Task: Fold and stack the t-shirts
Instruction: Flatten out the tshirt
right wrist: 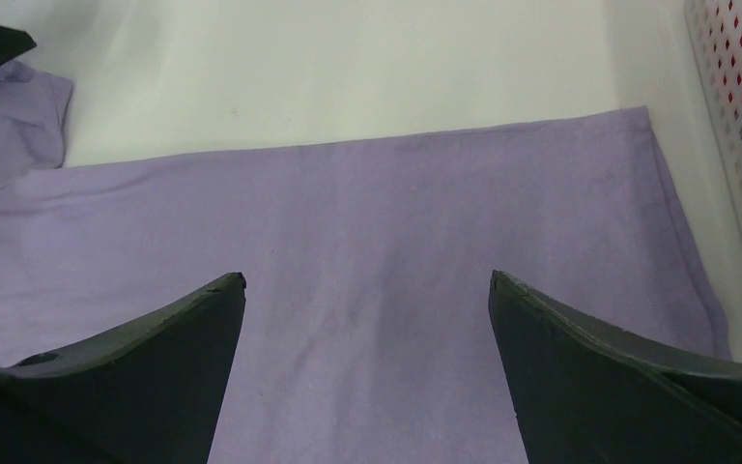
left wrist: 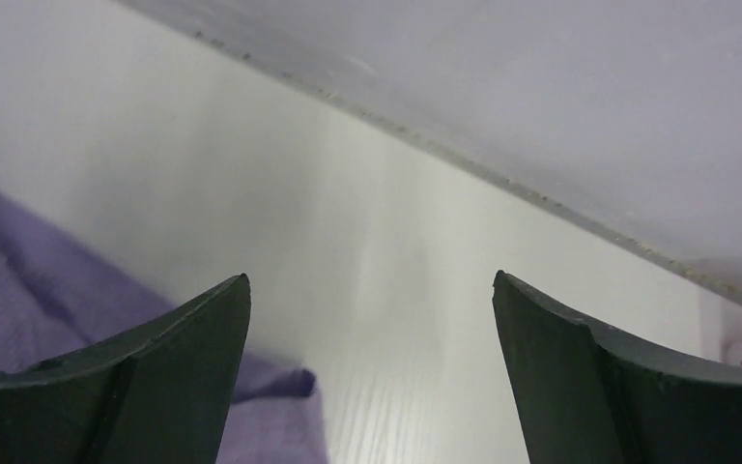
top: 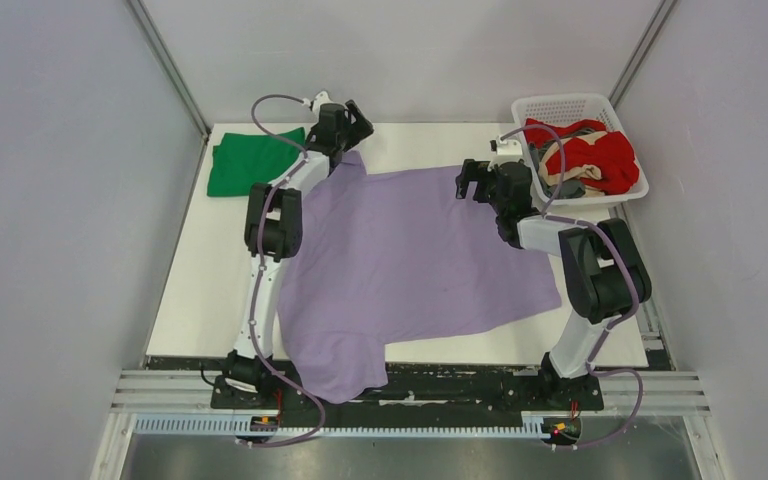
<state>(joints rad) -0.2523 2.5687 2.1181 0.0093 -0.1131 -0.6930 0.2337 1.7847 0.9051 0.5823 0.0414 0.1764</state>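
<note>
Basically, basket (top: 560,108) at far R holds red shirt (top: 610,158) + tan/grey cloth (top: 566,182); L fingers (left wrist: 155,377), R fingers (right wrist: 155,377) both apart.

The purple shirt (top: 410,250) is soft, matt cloth, faintly creased. The green shirt (top: 245,165) and red shirt (top: 615,155) are matt cloth too. My table (top: 200,290) is smooth white with a slight sheen, the basket (top: 560,105) white plastic lattice, the rail (top: 160,385) dull metal. My fingers (right wrist: 155,367) are dark, smooth and matt.

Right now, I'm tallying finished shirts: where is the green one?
In the top view, the green t-shirt lies folded at the far left of the table, just left of the left end effector, near the lavender t-shirt.
</note>
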